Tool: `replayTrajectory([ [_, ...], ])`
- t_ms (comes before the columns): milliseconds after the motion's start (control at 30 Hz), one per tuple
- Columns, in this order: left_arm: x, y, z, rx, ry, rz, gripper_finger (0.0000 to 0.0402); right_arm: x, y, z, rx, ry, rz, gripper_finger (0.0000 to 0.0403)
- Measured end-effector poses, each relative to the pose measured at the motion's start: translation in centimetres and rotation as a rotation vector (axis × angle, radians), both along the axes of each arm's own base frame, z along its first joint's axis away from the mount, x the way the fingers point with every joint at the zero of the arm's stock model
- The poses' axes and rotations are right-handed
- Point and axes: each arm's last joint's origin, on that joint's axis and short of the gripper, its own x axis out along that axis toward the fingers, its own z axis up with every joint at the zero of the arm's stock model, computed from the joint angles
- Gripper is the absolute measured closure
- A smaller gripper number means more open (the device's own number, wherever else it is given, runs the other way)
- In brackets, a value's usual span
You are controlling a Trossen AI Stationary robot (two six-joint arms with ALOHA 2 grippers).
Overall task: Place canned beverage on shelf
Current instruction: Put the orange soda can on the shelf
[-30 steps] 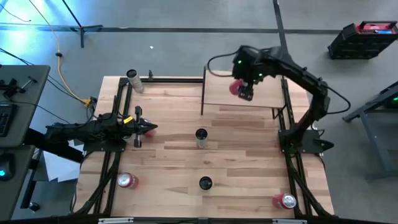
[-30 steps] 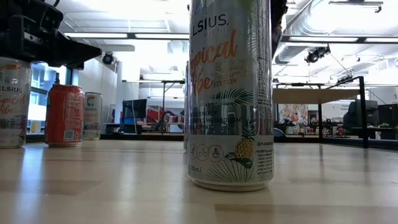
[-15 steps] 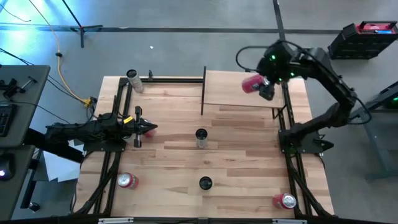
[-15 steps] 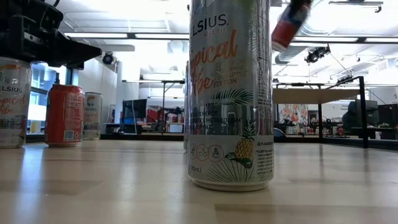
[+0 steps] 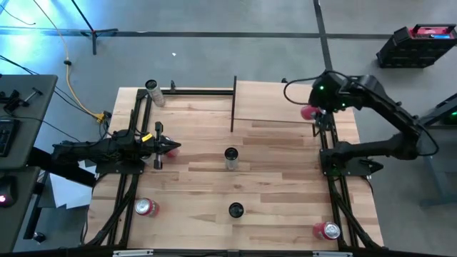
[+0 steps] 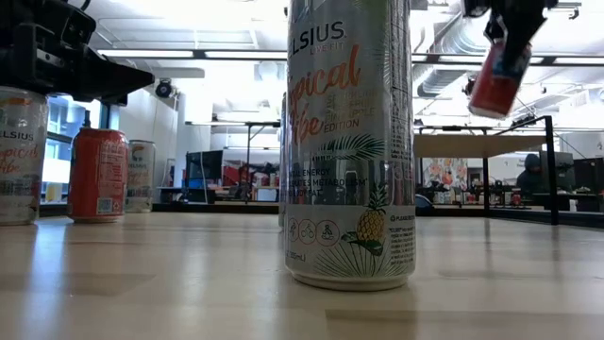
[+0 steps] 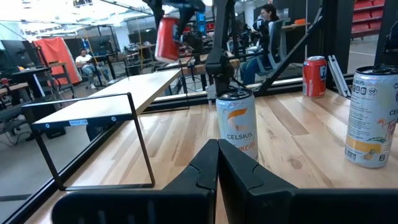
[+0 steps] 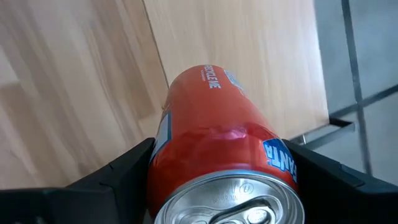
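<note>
A: Red can (image 8: 221,168) hangs clamped in the right gripper (image 5: 312,112), above the shelf's (image 5: 275,103) right edge.

B: Then I'd level it, centre over the board, lower gently. Left gripper (image 7: 217,163), pinched shut, waits.

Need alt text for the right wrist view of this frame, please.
The right gripper holds a red soda can between its two dark fingers, pull-tab end toward the camera. Beneath it lie the shelf, pale wood, and the planked tabletop.
</note>
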Motion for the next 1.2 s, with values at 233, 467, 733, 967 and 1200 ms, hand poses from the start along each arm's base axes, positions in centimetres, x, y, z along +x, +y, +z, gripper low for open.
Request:
replayTrajectory([
  [233,0.0,0.0,0.0,0.000,0.000,0.000,0.0398,0.4,-0.6,-1.4,-0.037,0.121,0.023,0.0111],
  [467,0.0,0.0,0.0,0.000,0.000,0.000,0.0398,1.9,-1.9,-2.5,-0.001,0.189,0.014,0.0111],
  [733,0.0,0.0,0.0,0.000,0.000,0.000,0.0398,3.3,-3.6,-1.5,0.025,0.151,-0.027,0.0111],
  [967,0.0,0.0,0.0,0.000,0.000,0.000,0.0398,3.7,-4.4,-0.9,0.073,0.087,-0.090,0.0107],
  [1200,0.0,0.0,0.0,0.000,0.000,0.001,0.0398,3.8,-4.6,-1.3,0.067,0.117,-0.103,0.0056],
])
